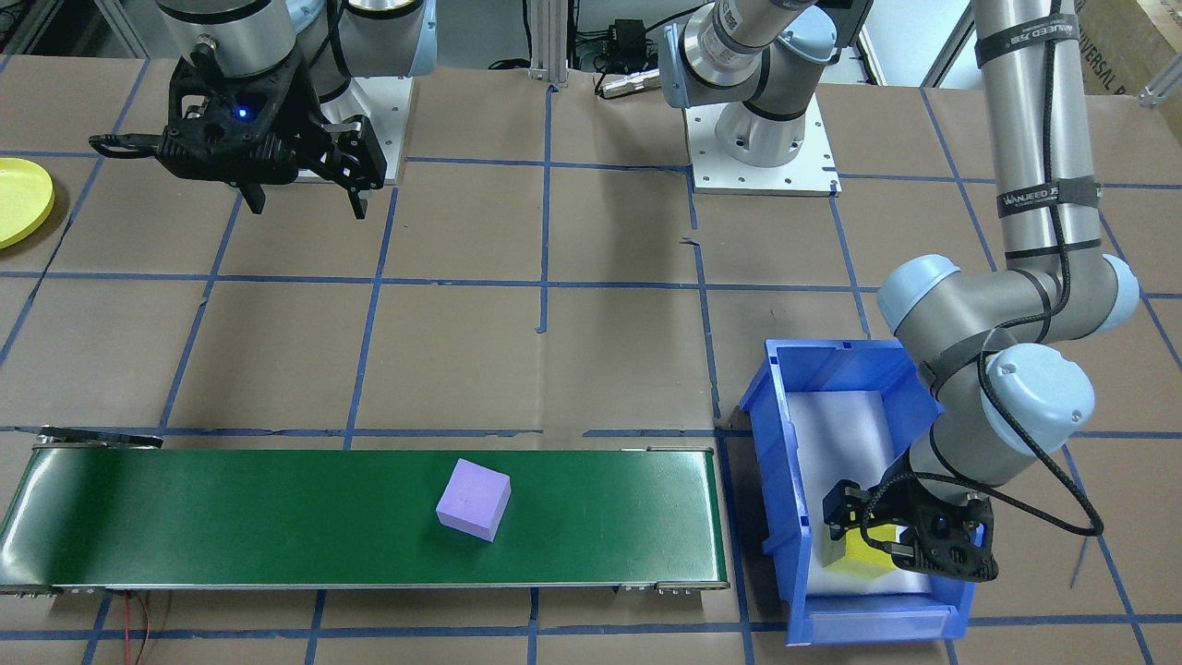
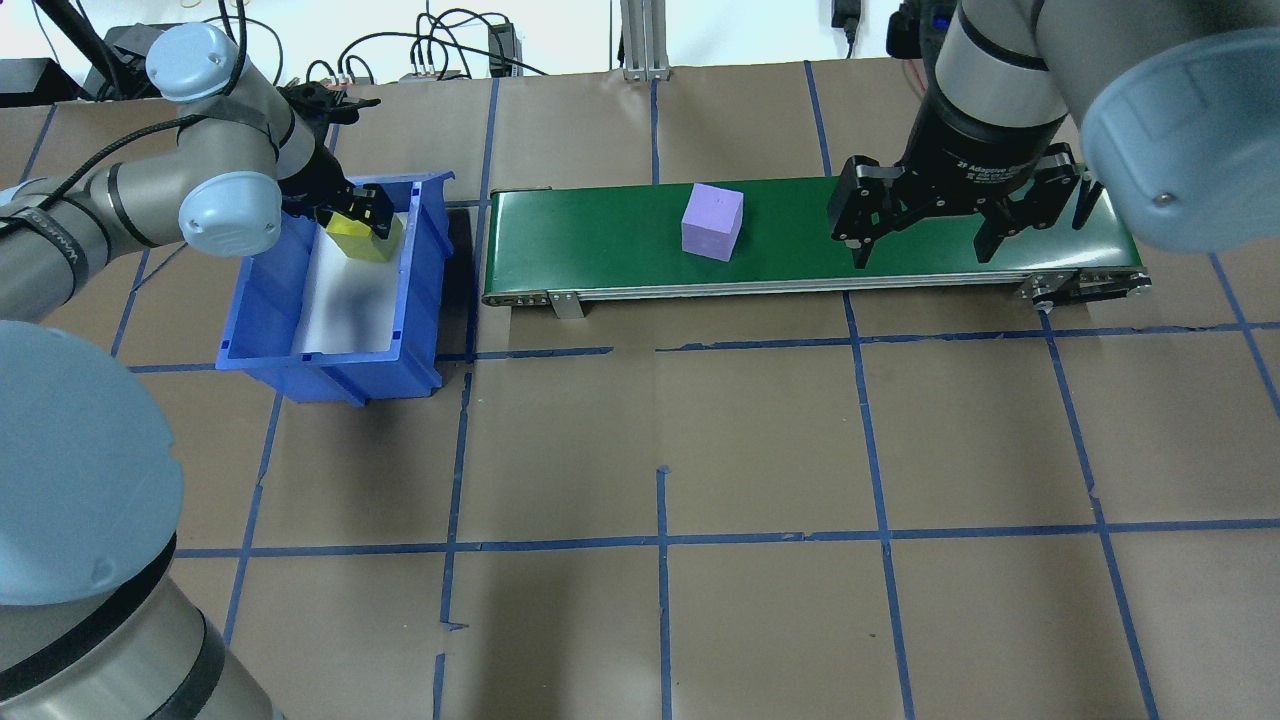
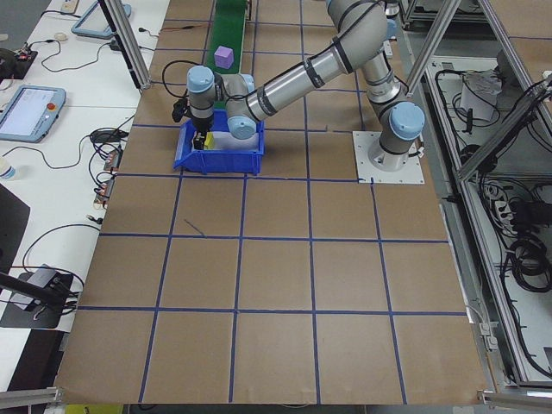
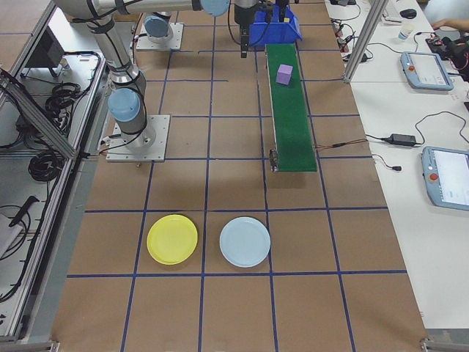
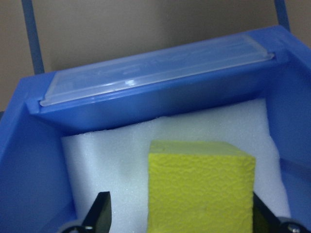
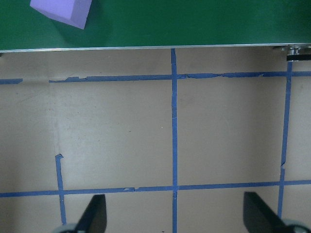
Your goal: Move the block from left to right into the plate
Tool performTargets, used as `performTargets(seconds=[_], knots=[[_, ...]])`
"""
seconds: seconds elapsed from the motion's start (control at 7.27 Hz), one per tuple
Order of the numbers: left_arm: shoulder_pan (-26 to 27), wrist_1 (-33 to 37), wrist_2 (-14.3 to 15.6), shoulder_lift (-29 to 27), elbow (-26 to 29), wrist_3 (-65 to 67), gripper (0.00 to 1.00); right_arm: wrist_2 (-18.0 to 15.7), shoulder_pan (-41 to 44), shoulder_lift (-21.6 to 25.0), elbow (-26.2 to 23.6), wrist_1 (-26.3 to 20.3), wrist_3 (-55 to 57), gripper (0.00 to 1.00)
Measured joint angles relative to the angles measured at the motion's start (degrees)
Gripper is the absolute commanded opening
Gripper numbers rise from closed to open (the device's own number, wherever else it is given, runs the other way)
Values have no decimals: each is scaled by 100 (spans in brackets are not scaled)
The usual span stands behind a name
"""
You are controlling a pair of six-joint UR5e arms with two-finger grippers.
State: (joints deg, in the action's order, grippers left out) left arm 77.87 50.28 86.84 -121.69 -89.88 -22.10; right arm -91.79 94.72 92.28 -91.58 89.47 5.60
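A yellow block (image 5: 201, 187) sits on white foam inside the blue bin (image 1: 774, 462). My left gripper (image 2: 362, 215) is lowered into the bin and open; its fingers (image 5: 101, 209) straddle the block, with a gap showing on one side. A purple block (image 1: 474, 500) lies mid-way along the green conveyor belt (image 1: 231, 517). My right gripper (image 1: 307, 205) hangs open and holds nothing, above bare table on the robot's side of the belt. The yellow plate (image 4: 172, 239) lies flat on the table well beyond the belt's right end, also at the front view's left edge (image 1: 18, 199).
A pale blue plate (image 4: 245, 241) lies beside the yellow one. The bin stands just off the belt's left end (image 2: 490, 250). Blue tape lines grid the brown table. Both arm bases (image 1: 765, 148) stand along the robot's side.
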Motion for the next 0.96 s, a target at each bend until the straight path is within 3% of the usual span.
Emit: performTargets(seconds=[0.28, 0.55, 0.96], knots=[[5, -6, 3, 381, 70, 55, 36, 3, 2, 0, 0, 0, 3, 100], [120, 101, -124, 1133, 37, 153, 36, -14, -6, 0, 0, 3, -3, 100], [974, 240, -189, 1544, 9, 979, 36, 13, -210, -123, 84, 112, -13, 100]])
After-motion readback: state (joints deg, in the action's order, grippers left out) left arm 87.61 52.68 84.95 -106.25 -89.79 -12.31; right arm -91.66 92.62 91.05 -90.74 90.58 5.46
